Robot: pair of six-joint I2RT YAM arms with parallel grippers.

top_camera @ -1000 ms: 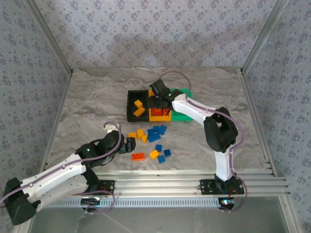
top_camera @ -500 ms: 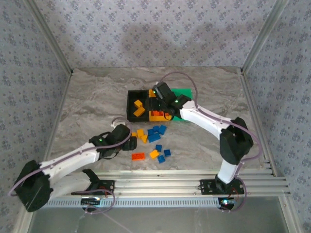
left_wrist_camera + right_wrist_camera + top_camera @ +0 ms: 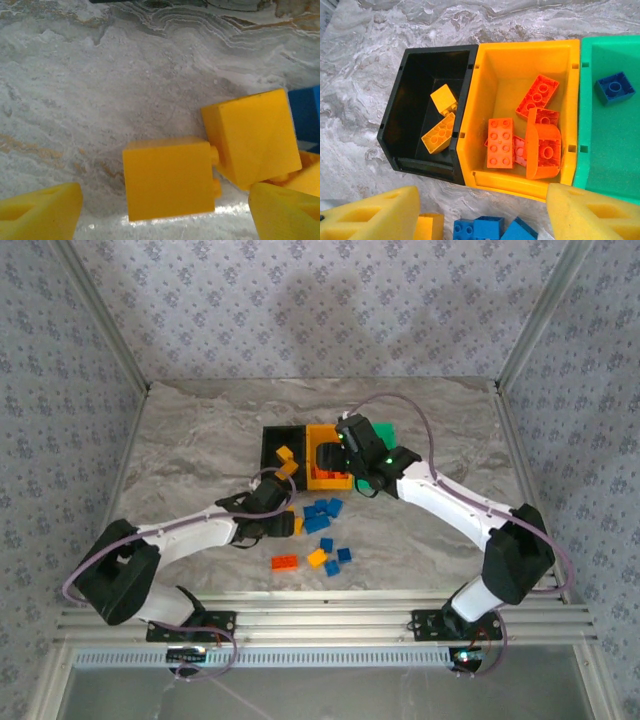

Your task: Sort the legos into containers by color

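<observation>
legos [image 3: 320, 510] mid table [image 3: 190, 450] (open marble either side)

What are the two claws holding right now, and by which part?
Nothing. The left gripper stands open astride a yellow brick, untouched; the right gripper is open, empty.

joined containers [image 3: 266, 452] in a row, legos [image 3: 500, 142] inside them, more loose on the table [image 3: 180, 460] before them

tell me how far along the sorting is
Done: two yellow bricks in black bin, several red-orange bricks in yellow-orange bin, one blue brick in green bin. In hand: nothing; left claw open over a loose yellow brick. Left: the table pile.
</observation>
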